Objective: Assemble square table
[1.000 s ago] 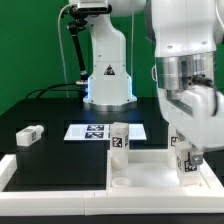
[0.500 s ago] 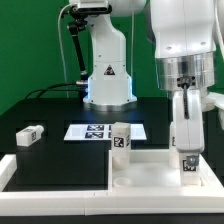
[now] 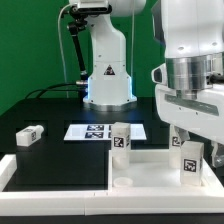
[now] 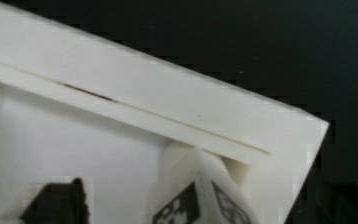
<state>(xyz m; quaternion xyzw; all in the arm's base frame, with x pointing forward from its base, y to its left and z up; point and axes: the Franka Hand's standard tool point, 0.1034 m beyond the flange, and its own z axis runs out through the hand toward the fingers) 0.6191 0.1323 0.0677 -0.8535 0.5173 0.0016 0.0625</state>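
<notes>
The white square table top point(image 3: 150, 166) lies rim up at the front right. One tagged white leg point(image 3: 120, 138) stands at its back corner. A second leg point(image 3: 190, 161) stands at the corner on the exterior view's right. My gripper point(image 3: 191, 150) hangs over this second leg, jaws open on either side of it. In the wrist view the leg point(image 4: 202, 195) stands inside the top's rim point(image 4: 176, 100), and one dark finger point(image 4: 55, 200) is apart from it. A third leg point(image 3: 30, 134) lies loose on the black table.
The marker board point(image 3: 95, 131) lies flat behind the table top. A low white border rail point(image 3: 45, 172) runs along the front left. The robot base point(image 3: 108, 75) stands at the back.
The wrist has turned back from its narrow side-on pose of half a second ago. The jaws now stand spread beside the right-hand leg, at the same height. The leg stays upright.
</notes>
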